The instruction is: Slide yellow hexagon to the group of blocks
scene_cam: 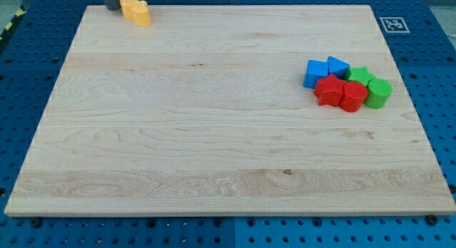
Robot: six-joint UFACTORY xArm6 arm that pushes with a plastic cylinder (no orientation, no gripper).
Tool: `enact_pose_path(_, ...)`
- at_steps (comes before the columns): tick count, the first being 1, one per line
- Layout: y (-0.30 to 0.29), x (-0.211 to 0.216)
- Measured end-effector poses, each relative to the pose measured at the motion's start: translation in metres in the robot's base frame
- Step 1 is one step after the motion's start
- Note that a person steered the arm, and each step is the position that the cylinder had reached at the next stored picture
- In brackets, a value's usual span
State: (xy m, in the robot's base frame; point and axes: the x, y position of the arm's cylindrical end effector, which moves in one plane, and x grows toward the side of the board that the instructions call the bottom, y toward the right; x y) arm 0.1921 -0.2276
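**Yellow blocks at the board's far corner, cluster on the right**

We see a pale wooden board (214,134) with light grain lines, filling most of the view; it lies on a blue pegboard table (438,77) dotted with rows of small holes; a black-and-white square marker (394,24) sits just off the board's top right corner; a yellow-and-black striped strip (8,26) crosses the top left edge of the view.

The yellow hexagon (136,10) rests at the board's top edge, towards the view's left; our dark rod comes down from the top edge, and my tip (113,8) stands just beside the yellow hexagon on its left, seemingly touching it; the rod has no fingers, so there is nothing to open or close.

Well apart, at the view's right, the group huddles together: a blue block (314,73) and a blue triangular block (337,65) at its top left; a red star-like block (328,90) and a red block (353,96) below; a green star-like block (360,75) and a green cylinder (378,93) on the right; neighbours touch.
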Motion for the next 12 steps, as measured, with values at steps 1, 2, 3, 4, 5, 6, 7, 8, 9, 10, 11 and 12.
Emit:
enact_pose_path(1, 0.026, 0.000)
enact_pose_path(2, 0.049, 0.000)
enact_pose_path(3, 0.069, 0.000)
enact_pose_path(4, 0.087, 0.003)
enact_pose_path(5, 0.104, 0.012)
enact_pose_path(6, 0.129, 0.017)
enact_pose_path(7, 0.154, 0.033)
enact_pose_path(8, 0.180, 0.062)
enact_pose_path(9, 0.217, 0.076)
enact_pose_path(10, 0.257, 0.086)
enact_pose_path(11, 0.285, 0.103)
enact_pose_path(12, 0.309, 0.118)
